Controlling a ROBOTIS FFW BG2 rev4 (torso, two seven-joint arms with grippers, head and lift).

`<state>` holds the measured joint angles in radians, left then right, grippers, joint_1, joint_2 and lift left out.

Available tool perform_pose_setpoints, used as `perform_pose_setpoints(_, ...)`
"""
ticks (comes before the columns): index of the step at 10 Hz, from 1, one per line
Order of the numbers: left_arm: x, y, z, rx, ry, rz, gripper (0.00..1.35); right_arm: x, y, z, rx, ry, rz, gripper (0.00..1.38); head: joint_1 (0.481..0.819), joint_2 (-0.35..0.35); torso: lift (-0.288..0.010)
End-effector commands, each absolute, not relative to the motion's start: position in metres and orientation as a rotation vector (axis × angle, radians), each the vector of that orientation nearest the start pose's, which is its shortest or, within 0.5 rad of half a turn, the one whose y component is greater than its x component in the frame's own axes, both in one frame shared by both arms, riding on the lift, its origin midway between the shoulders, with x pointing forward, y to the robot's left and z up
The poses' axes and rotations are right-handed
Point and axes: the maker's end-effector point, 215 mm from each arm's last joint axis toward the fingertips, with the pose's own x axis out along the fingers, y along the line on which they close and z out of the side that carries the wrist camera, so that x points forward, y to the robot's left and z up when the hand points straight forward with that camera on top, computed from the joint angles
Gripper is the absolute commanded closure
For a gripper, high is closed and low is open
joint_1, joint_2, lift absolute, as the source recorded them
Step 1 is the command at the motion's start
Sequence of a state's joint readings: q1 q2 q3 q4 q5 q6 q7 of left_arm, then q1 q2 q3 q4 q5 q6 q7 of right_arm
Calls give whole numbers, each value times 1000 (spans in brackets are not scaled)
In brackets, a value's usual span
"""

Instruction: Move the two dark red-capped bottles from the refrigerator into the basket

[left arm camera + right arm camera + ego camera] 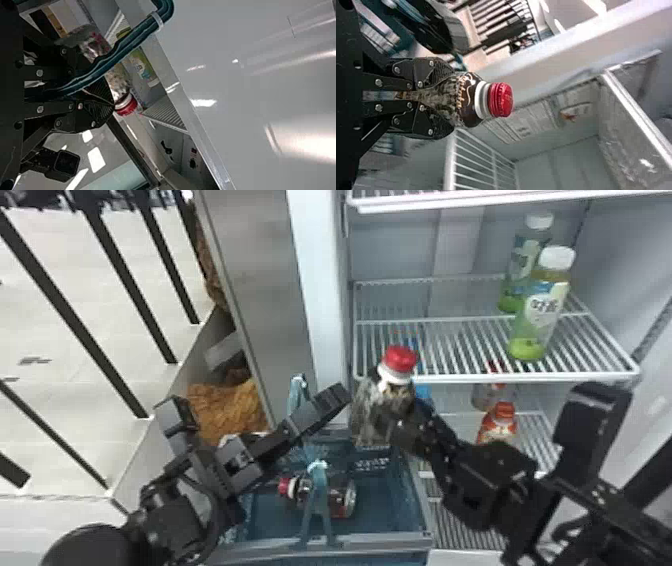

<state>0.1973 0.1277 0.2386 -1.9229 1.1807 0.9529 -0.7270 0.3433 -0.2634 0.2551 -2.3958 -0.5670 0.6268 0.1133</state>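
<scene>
Dark slanting bars (131, 285) over a pale tiled floor (45, 325), a grey, perhaps metal, panel (255, 265) nearby.

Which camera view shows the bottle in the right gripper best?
The right wrist view: the bottle is close, its red cap clear of the right gripper. The head view shows it cap up, partly hidden by the gripper; the left wrist view shows it farther off, crossed by the blue handle.

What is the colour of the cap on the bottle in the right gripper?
Red, best in right wrist view.
</scene>
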Motion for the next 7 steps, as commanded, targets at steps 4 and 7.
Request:
perform_pose_setpoints(4,414,111,-251,-1134,249,-1039,1202,352,12,-312,378,446,792,1036,695,162,-34)
perform_pose_setpoints(7,414,111,-250,-1137,247,-1040,1202,348,13,-318,394,470,804,56,695,189,-34)
